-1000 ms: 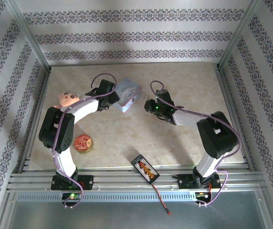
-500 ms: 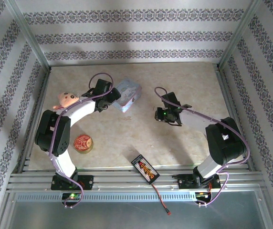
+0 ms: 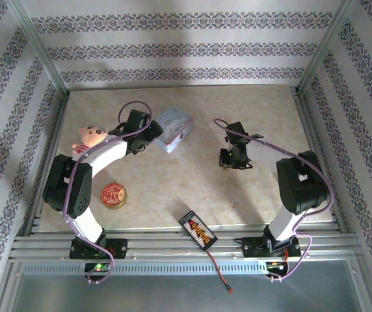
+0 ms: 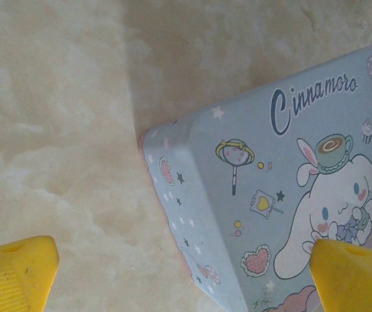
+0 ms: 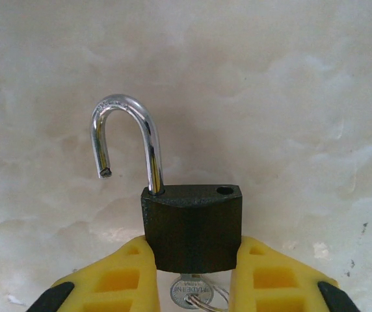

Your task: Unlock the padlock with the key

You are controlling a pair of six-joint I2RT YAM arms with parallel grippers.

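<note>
The right jaws were clamped on the padlock (image 5: 191,227), their yellow fingers (image 5: 118,281) pressing the two sides of its dark body and holding it upright above the pale marbled desk (image 5: 290,97). Its silver shackle (image 5: 124,140) stood open: one leg was seated in the body, while the free end had swung off to the side, clear of the empty hole on top. Under the body, between the fingers, showed the round silver head of the key (image 5: 191,292) with a thin wire ring; it was probably seated in the keyway, though the body hid the blade. From above, the right arm (image 3: 290,175) reached in over the middle-right of the desk (image 3: 173,188), and the padlock there was too small to make out. The left jaws were apart, one yellow fingertip (image 4: 13,273) over bare desk and the other over the lid of the pale blue tin (image 4: 283,188), which lay flat near the back. Near the left arm (image 3: 105,156) lay a pink plush toy (image 3: 92,135) and a round red tin (image 3: 113,195), and a black battery pack (image 3: 198,229) sat at the near edge.
</note>
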